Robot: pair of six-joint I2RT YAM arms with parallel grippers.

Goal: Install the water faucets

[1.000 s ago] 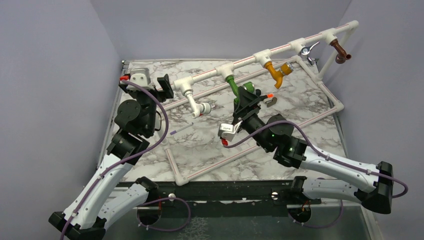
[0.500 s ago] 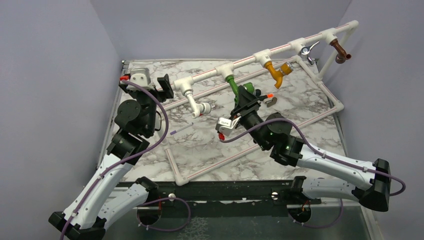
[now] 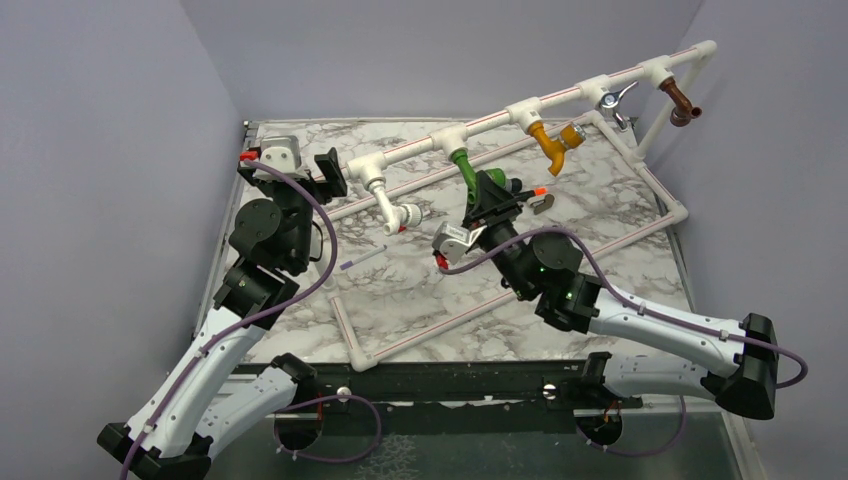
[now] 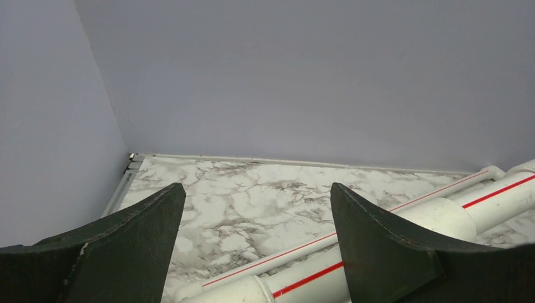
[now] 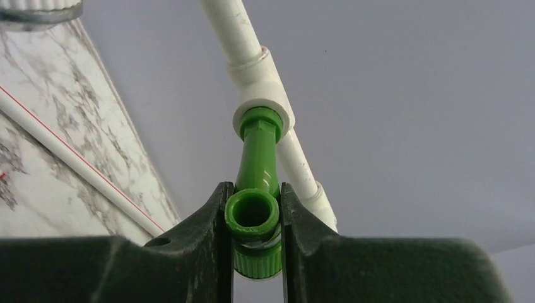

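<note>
The green faucet (image 3: 462, 166) hangs by its stem from a white tee on the pipe frame (image 3: 560, 97). My right gripper (image 3: 488, 195) is shut on it. In the right wrist view both fingers press the sides of the green faucet's round spout (image 5: 252, 211), with my right gripper (image 5: 254, 189) just below the tee (image 5: 262, 95). My left gripper (image 3: 332, 170) stands open at the frame's left end. In the left wrist view nothing lies between the fingers of my left gripper (image 4: 257, 189), and the pipe frame (image 4: 441, 214) runs under them.
White (image 3: 395, 210), yellow (image 3: 555, 140), silver (image 3: 615, 100) and brown (image 3: 682, 103) faucets hang along the same pipe. A small silver piece with an orange tip (image 3: 541, 198) lies beside the right gripper. A thin stick (image 3: 362, 258) lies on the marble table (image 3: 420, 290). Purple walls enclose the table.
My right gripper has closed on the green faucet, and its wrist has rolled, swinging the camera housing up and to the left. The left arm has not moved.
</note>
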